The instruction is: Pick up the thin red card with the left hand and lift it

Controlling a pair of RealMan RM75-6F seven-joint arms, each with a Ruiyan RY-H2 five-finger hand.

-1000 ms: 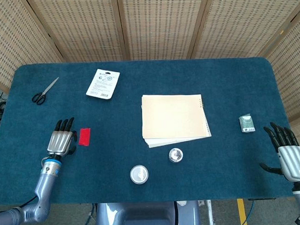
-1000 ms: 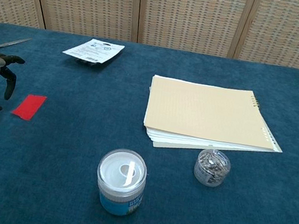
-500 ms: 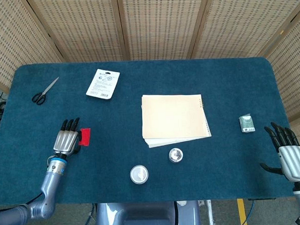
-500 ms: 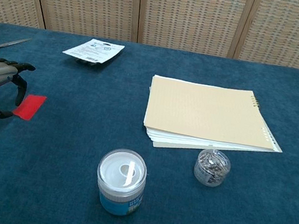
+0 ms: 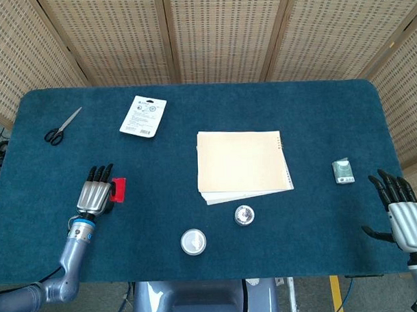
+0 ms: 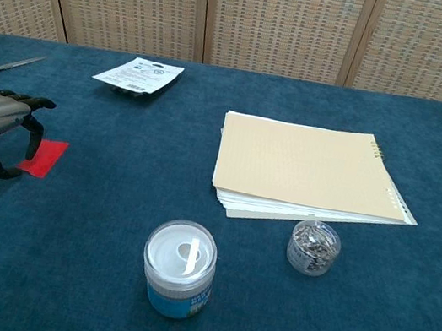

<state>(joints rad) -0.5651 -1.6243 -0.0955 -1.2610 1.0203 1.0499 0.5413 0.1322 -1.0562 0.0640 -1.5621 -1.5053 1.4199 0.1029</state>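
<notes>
the thin red card (image 5: pixel 118 188) lies flat on the blue counter (image 5: pixel 193 122) toward its left front part, well apart from the other things. the left hand (image 5: pixel 95 195) hovers just beside the card's left edge and partly over it, palm down; in the chest view the hand's dark fingertips (image 6: pixel 38 101) curve downward above the card's near left corner, with the thumb curled underneath, and the card (image 6: pixel 44 157) seems to rest on the cloth rather than in a grip, so the hand is spread and holds nothing. whether any fingertip actually touches the card cannot be told. the right hand (image 5: pixel 404 214) sits at the far right front edge of the counter, fingers straight and apart, thumb out to the side, with nothing in it. further out, a pair of scissors (image 5: pixel 61 127) with black handles lies near the back left corner, and a white blister pack (image 5: pixel 143 116) lies to the right of them. a tan notepad (image 5: pixel 242 165) with a spiral edge lies near the middle of the counter. in front of it stand a small clear tub of metal clips (image 6: pixel 314 246) and, to its left, a round container with a white lid and blue label (image 6: pixel 178 268). a small green and white packet (image 5: pixel 343 171) lies near the right edge.
</notes>
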